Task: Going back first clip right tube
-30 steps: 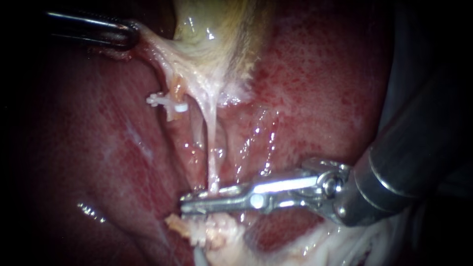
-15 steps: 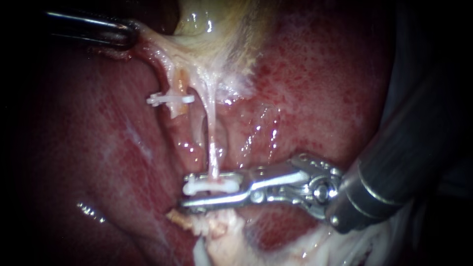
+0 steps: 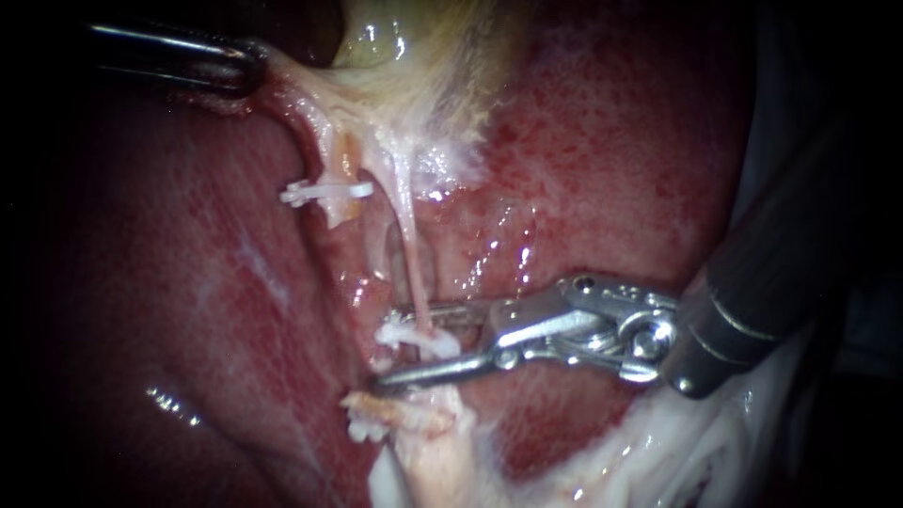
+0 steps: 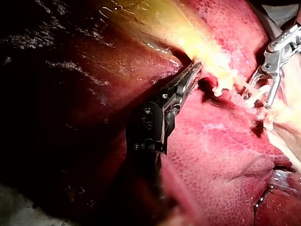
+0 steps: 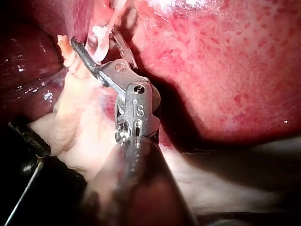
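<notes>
A thin pale right tube (image 3: 406, 245) runs down from the gallbladder (image 3: 414, 56) and carries a white clip (image 3: 414, 337) low on its length. My right instrument (image 3: 386, 350) comes in from the right with its jaws open, one above and one below that clip, a gap showing around it. In the right wrist view the same open jaws (image 5: 96, 40) straddle the tube. A second white clip (image 3: 324, 191) sits on the left tube. My left instrument (image 3: 249, 66) is shut on the gallbladder's neck tissue and holds it taut; its closed tip (image 4: 193, 70) shows this too.
Red liver (image 3: 611, 141) surrounds the tubes on both sides. Frayed pale tissue (image 3: 414, 423) lies just below the right instrument's lower jaw. White fatty tissue (image 3: 677, 452) lies under the right shaft.
The right instrument's jaws have gone from closed around the tube to open, leaving a white clip on it. The instrument has drawn back slightly to the right.
</notes>
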### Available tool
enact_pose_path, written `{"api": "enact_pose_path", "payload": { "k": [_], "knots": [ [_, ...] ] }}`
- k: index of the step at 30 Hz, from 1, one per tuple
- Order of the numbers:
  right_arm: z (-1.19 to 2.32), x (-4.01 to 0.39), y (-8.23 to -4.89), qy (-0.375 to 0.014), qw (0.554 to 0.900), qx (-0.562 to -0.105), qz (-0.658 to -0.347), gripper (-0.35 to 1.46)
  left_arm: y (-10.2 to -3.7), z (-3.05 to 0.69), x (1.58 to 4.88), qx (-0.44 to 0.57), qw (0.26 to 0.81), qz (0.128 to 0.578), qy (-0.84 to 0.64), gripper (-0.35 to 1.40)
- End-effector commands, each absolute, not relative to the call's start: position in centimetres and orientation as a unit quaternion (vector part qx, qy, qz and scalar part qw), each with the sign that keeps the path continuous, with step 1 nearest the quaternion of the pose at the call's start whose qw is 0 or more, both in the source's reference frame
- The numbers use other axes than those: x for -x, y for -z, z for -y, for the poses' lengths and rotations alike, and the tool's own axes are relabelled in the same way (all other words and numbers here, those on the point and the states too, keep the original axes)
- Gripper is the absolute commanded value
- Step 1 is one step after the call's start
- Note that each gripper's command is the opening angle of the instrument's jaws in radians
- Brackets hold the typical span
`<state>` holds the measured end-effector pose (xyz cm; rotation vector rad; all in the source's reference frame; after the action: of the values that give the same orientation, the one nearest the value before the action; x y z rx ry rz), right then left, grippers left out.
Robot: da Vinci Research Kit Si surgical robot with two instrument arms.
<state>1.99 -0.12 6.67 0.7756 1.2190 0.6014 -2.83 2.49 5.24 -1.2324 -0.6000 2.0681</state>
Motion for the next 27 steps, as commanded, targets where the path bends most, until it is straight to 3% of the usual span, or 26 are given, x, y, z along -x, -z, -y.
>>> {"api": "enact_pose_path", "payload": {
  "k": [1,5,12,17,27],
  "knots": [
    [0.11,-1.98,-6.68,-0.272,0.709,-0.35,-0.549,0.5,-5.24,-2.49,2.83,0.47,0.324,0.229,-0.789,-0.35],
    [0.11,-1.94,-6.7,-0.262,0.715,-0.344,-0.55,0.5,-5.24,-2.49,2.82,0.47,0.324,0.229,-0.789,-0.35],
    [0.04,-1.62,-6.55,-0.166,0.763,-0.281,-0.557,0.5,-5.24,-2.49,2.8,0.47,0.324,0.229,-0.788,-0.35],
    [-0.16,-1.28,-6.31,-0.114,0.778,-0.236,-0.571,0.5,-5.23,-2.49,2.8,0.47,0.324,0.229,-0.788,-0.35],
    [-0.34,-0.81,-6.0,-0.088,0.798,-0.198,-0.562,0.5,-5.24,-2.48,2.81,0.47,0.324,0.229,-0.789,-0.35]
  ]
}}
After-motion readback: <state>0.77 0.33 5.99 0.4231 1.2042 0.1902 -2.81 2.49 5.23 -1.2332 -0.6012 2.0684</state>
